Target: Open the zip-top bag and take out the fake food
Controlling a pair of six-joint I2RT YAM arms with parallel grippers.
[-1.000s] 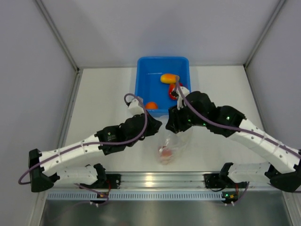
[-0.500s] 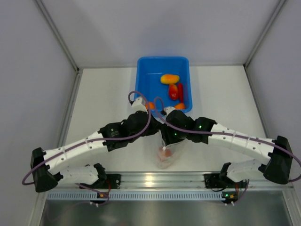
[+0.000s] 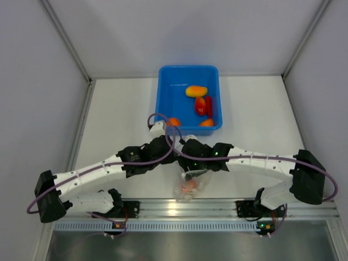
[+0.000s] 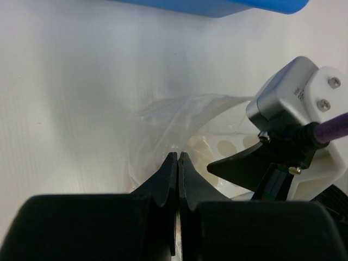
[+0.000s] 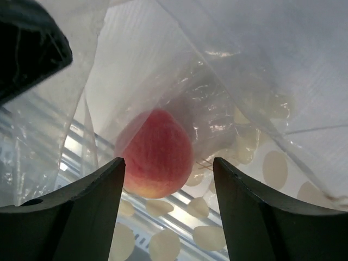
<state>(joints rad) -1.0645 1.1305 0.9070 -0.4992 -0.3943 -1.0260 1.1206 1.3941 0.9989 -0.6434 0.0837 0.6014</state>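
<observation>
Swinging back from the blue tub point(image 3: 161, 98) at 12 o'clock, the right arm point(image 3: 261, 163) now reaches into the bag. At 9 o'clock of the bag, the left gripper point(image 4: 178, 162) has its claw pressed together, pinching the rim of the zip-top bag point(image 3: 190, 190), which sits at 6 o'clock by the near table edge. Inside it the right gripper point(image 5: 168, 163) stands spread, fingers either side of a pink-red peach point(image 5: 155, 147). Five pieces of fake food point(image 3: 196, 91) lie in the tub.
</observation>
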